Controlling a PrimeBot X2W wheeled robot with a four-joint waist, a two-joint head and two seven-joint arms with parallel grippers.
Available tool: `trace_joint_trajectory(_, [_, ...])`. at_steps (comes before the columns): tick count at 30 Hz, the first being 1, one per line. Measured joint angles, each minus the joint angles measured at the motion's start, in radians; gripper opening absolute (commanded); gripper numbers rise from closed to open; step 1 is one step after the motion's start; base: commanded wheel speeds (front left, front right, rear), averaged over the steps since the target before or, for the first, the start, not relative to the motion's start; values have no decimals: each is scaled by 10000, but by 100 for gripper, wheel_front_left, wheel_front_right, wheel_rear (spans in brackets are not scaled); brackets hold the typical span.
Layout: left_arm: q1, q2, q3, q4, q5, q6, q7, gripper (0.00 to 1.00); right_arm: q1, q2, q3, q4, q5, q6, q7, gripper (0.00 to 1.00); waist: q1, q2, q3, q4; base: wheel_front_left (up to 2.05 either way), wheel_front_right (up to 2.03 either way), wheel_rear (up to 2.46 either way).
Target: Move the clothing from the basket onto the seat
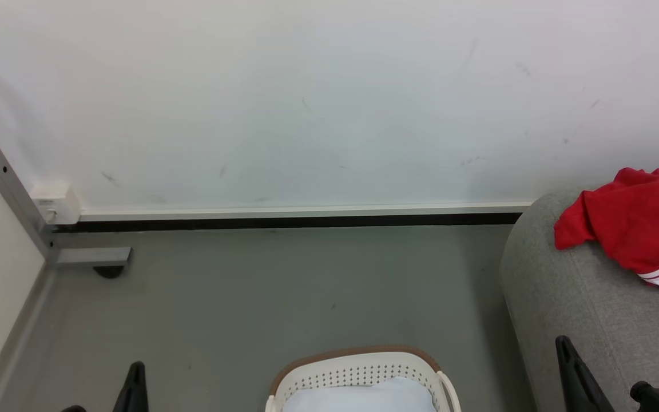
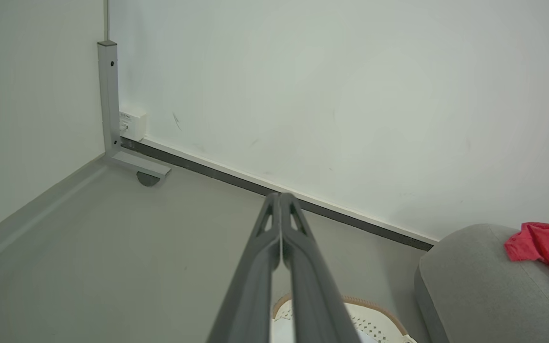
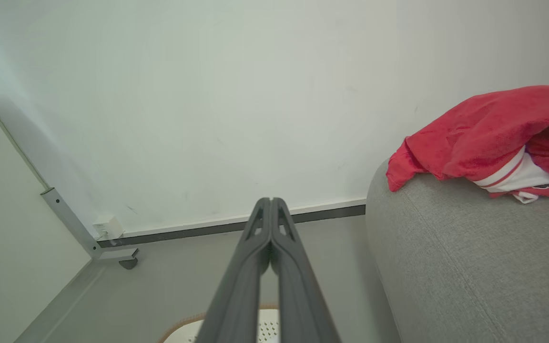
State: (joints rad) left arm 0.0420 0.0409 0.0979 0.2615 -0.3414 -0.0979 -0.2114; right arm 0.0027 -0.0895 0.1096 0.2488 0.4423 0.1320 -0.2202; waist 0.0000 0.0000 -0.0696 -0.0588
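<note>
The red clothing (image 1: 632, 229) is lying crumpled on top of the grey seat (image 1: 570, 309), ahead of the right gripper (image 3: 270, 200) and off to its right, well apart from its tips. One fold is drooping over the seat's rounded end, while the white striped trim is facing outward, as loose fabric does when it is dropped rather than laid flat. The right gripper is holding its two dark fingers pressed together tip to tip with nothing between them, and the left gripper (image 2: 280, 196) is doing the same. Both are pointing toward the white wall (image 1: 329, 114) and hanging above the grey floor (image 1: 249, 297). The basket (image 1: 358, 352) is sitting on the floor below and between the two grippers, just beside the seat's end, probably so that the carry across is short. Something pale bluish-white (image 1: 364, 397) is showing inside the basket; it may be a cushion or a liner, but too little of it is in view to say. With no red fabric showing in the basket, the move is looking finished, and the empty, closed grippers are fitting that.
</note>
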Motion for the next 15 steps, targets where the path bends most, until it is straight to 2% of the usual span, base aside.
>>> trace_joint_trajectory(15, [-221,2,-29,-73,-2539,-65,577,0,-153,56,-445,2,2364,0,650,0,0,0,93,75,0,0,0])
